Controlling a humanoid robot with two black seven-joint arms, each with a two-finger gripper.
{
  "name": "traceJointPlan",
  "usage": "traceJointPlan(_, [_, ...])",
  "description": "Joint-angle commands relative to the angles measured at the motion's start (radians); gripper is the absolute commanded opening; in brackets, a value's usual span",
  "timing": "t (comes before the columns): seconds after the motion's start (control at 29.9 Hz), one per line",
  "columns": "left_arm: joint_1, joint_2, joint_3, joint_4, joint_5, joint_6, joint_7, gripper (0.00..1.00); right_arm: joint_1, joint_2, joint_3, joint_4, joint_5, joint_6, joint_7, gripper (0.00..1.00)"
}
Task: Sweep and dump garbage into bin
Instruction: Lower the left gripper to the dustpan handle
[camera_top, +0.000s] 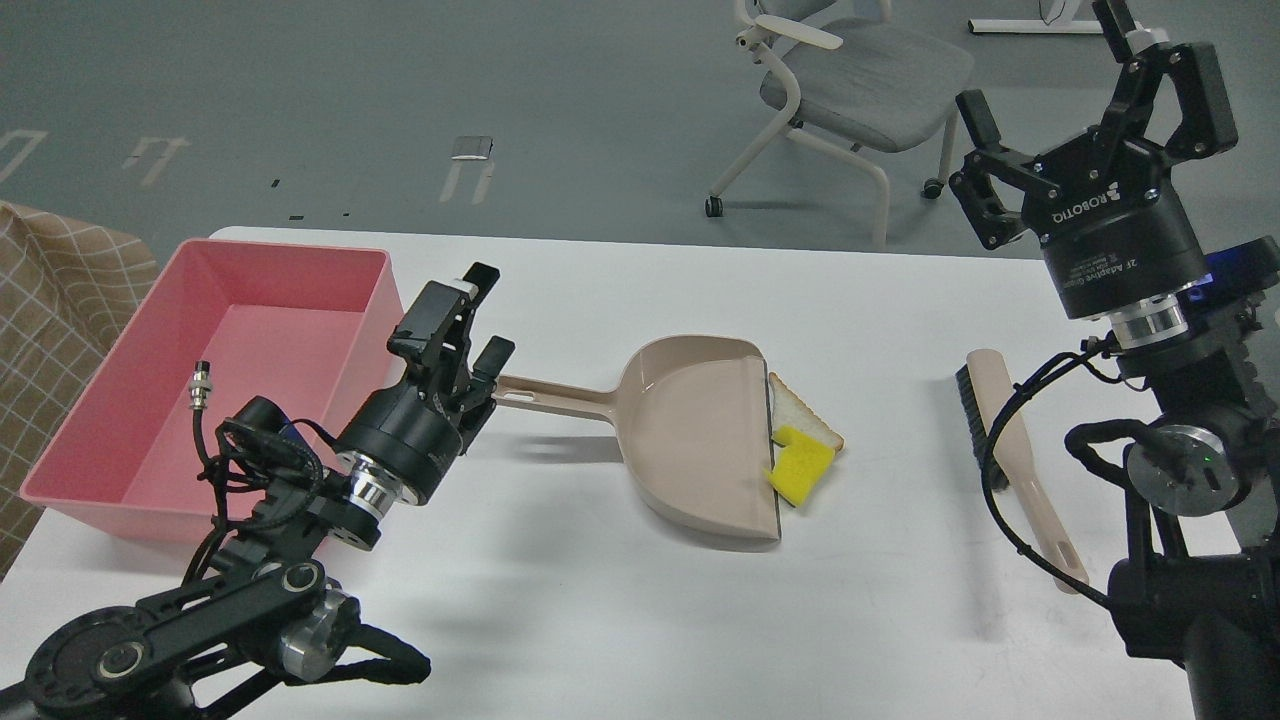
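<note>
The garbage lies on the white table at the dustpan's open edge: a triangular bread slice (800, 408) with the yellow notched block (800, 466) overlapping it in front. The beige dustpan (700, 440) lies flat with its handle pointing left. My left gripper (487, 318) is open, well above the table, with its fingers in line with the end of the dustpan's handle in view; I cannot tell if they touch it. The pink bin (290, 250) stands at the left and holds nothing. My right gripper (1050, 80) is open and empty, raised high at the right.
A beige hand brush (1012, 455) with black bristles lies on the table at the right, beside my right arm. A grey office chair (860, 70) stands on the floor beyond the table. A checked beige cloth (60, 290) is at the far left.
</note>
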Motion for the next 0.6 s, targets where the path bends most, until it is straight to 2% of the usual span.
traceJointPlan(0.0, [0.052,-0.016,0.003,0.001,0.077,0.0,-0.001,0.98,-0.004,0.0,0.002,0.001,0.001,0.0,0.0,1.0])
traceJointPlan(0.13, [0.099,-0.022,0.003,0.001,0.086,0.0,-0.001,0.98,-0.006,0.0,0.002,0.0,0.001,0.0,0.0,1.0])
traceJointPlan(0.3, [0.102,-0.052,0.015,0.016,0.091,0.0,0.001,0.98,-0.01,0.0,0.002,0.0,0.001,0.0,0.0,1.0])
traceJointPlan(0.5, [0.09,-0.076,0.015,0.105,0.089,0.0,0.004,0.98,-0.013,0.0,0.004,0.0,0.001,0.0,0.0,1.0])
traceJointPlan(0.57, [0.075,-0.091,0.015,0.168,0.089,0.0,0.004,0.98,-0.015,0.0,0.005,0.001,0.001,0.0,0.0,1.0])
